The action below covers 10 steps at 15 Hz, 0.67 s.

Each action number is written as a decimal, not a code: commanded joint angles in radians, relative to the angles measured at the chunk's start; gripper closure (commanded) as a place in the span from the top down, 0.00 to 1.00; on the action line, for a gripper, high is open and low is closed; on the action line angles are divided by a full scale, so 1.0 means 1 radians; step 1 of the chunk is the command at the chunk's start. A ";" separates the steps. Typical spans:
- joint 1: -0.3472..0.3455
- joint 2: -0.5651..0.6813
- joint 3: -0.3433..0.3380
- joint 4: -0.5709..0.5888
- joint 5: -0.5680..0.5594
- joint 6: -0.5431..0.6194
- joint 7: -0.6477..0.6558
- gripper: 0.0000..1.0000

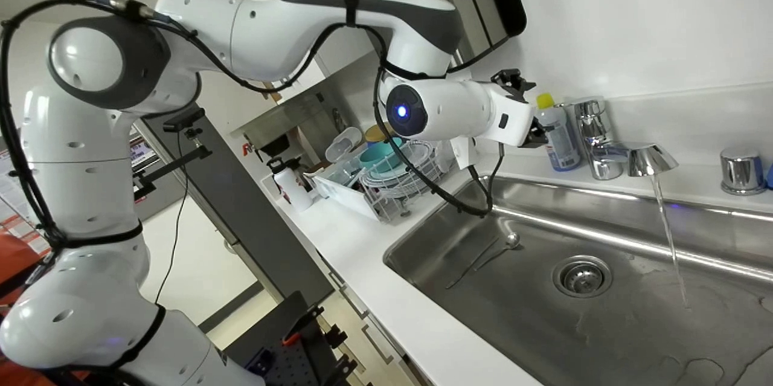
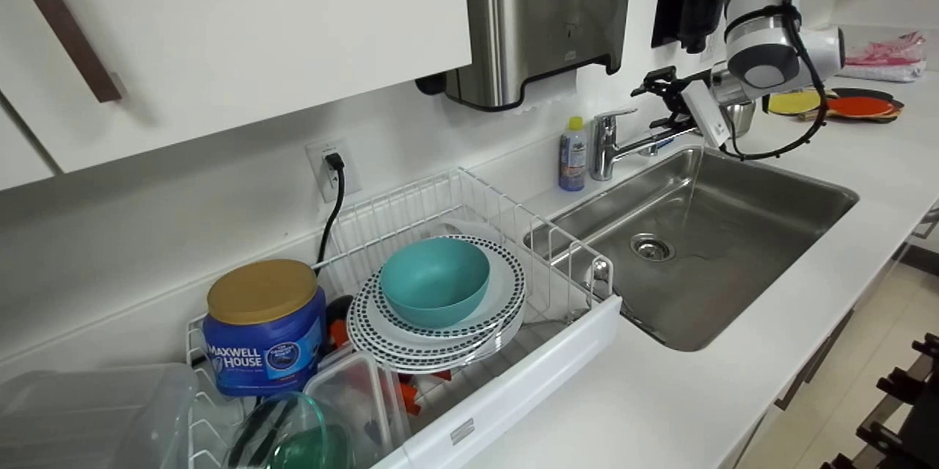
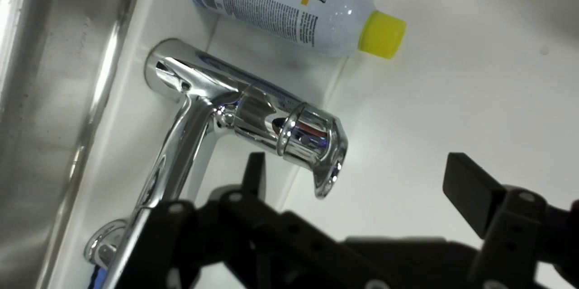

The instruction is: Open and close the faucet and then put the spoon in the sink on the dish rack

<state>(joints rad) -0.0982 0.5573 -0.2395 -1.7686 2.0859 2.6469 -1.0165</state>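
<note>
We identify one white counter (image 2: 623, 395) bearing one rectangular steel sink (image 1: 507, 313) and, just beside it, one wire dish rack (image 2: 528, 382). The rack contains several stacked patterned plates (image 2: 440, 343), one blue coffee tub (image 2: 264, 329), and one teal bowl (image 2: 436, 282) seated on the plates. One faucet (image 3: 253, 108) stands upright behind the sink, its spout (image 1: 651, 159) projecting over the basin; one stream of water (image 1: 667, 232) runs from it. The jaws stand wide apart near the faucet lever (image 3: 331, 167) and hold nothing. One yellow-capped bottle (image 3: 289, 8) stands upright just beside the faucet. One spoon (image 1: 511, 243) lies in the sink, between the drain (image 1: 583, 277) and the rack-side end; its long axis runs roughly parallel to that end, head toward the back wall (image 1: 652, 23). We cannot tell whether the thin strip (image 1: 472, 263) alongside is a utensil.
</note>
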 commanded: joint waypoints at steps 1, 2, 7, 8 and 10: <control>0.000 -0.012 0.001 -0.014 -0.001 -0.001 0.000 1.00; 0.000 -0.018 0.004 -0.023 -0.001 -0.001 0.000 1.00; 0.001 -0.061 -0.016 -0.041 0.083 0.013 -0.084 1.00; 0.003 -0.068 -0.024 -0.041 0.100 0.016 -0.103 1.00; 0.005 -0.081 -0.037 -0.038 0.133 0.016 -0.137 0.72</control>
<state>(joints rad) -0.0980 0.5220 -0.2621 -1.7927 2.1657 2.6470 -1.1000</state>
